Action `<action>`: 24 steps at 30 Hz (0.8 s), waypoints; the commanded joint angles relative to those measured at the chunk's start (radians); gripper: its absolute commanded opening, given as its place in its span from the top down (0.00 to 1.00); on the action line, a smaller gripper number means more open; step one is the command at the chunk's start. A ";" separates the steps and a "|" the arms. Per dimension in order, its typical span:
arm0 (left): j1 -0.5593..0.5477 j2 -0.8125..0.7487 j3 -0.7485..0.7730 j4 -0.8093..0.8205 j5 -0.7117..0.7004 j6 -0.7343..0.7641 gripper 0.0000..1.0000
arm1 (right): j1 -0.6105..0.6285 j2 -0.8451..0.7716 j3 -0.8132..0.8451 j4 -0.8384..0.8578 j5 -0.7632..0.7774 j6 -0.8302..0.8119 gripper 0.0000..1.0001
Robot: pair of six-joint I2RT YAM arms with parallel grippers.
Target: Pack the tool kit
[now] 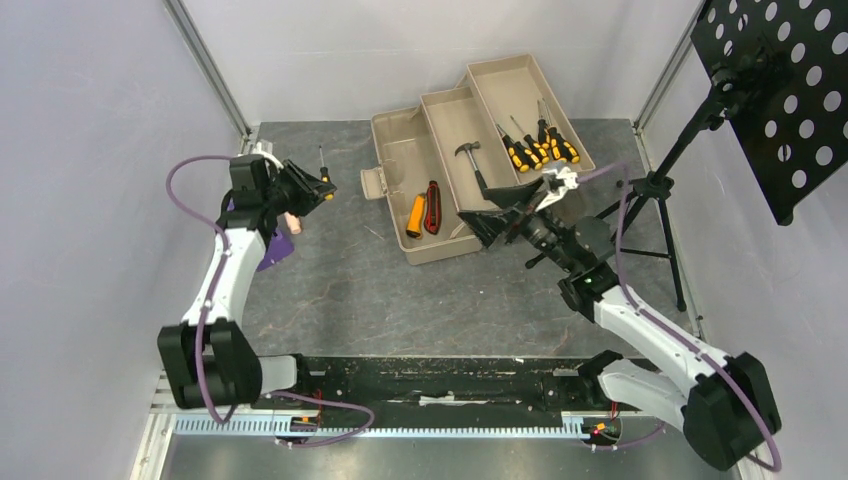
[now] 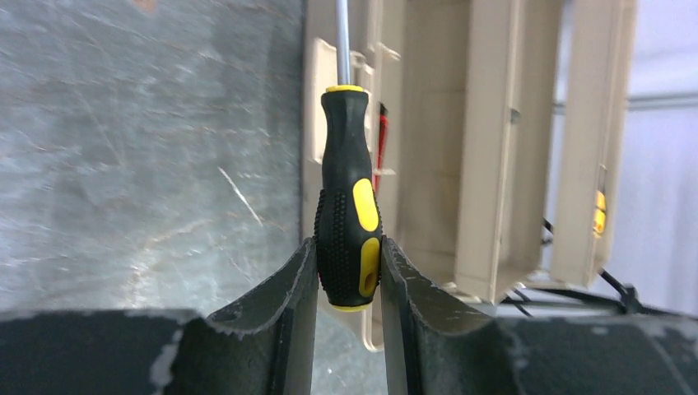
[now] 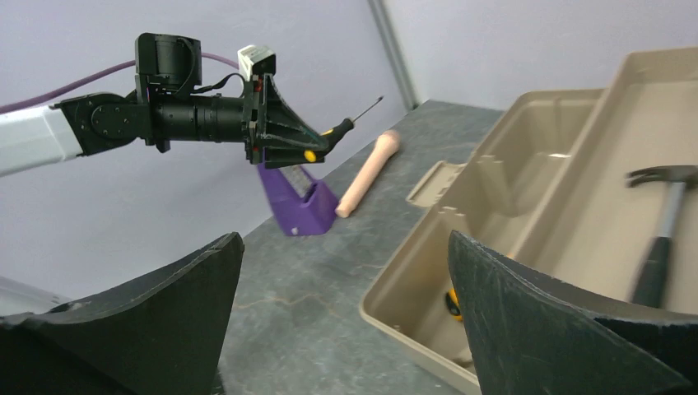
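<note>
The L gripper (image 2: 348, 271) was seen pinching a screwdriver (image 2: 346, 164) by the butt end of its handle. The shaft pointed away from the wrist, toward the rear wall. The tool was held up in the air at the L side of the bench (image 1: 330, 290), well apart from the box. The R gripper (image 1: 482, 205) was spread wide and held nothing, hovering at the box's near R corner.

The box lay open w/ its trays folded out. A hammer (image 1: 468, 150) lay in the middle tray, more screwdrivers (image 1: 535, 145) in the far tray, and a knife (image 1: 433, 207) in the base. A rod (image 3: 368, 171) and a purple block (image 3: 296, 202) lay below the L gripper and were judged not part of the kit.

The step in hand was judged to be the handover to the R gripper. Notes for doing it well:
- Since only the handle's end was gripped, the long shaft could swing, so a slow, steady move was called for.
- The tip was to be kept above the box rim until past it.
- The tool was to be held firmly by the R gripper before release, not dropped from height.
- The base was judged the easier reach; the far tray, w/ its like tools, looked a long stretch.
- Room was to be left for the R gripper, esp. over the base.
</note>
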 commanded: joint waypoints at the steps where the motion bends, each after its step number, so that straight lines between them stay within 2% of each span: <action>1: -0.008 -0.164 -0.090 0.188 0.154 -0.141 0.98 | 0.080 0.096 0.116 0.047 0.028 0.099 0.04; 9: -0.074 -0.381 -0.278 0.362 0.285 -0.268 0.98 | 0.156 0.303 0.297 0.030 0.033 0.239 0.08; 11: -0.139 -0.434 -0.315 0.392 0.279 -0.278 0.98 | 0.173 0.351 0.348 0.017 0.029 0.261 0.09; 16: -0.215 -0.546 -0.360 0.417 0.243 -0.278 0.98 | 0.216 0.455 0.445 -0.010 0.013 0.312 0.11; 24: -0.288 -0.577 -0.360 0.450 0.247 -0.288 0.98 | 0.271 0.583 0.545 0.028 -0.048 0.378 0.16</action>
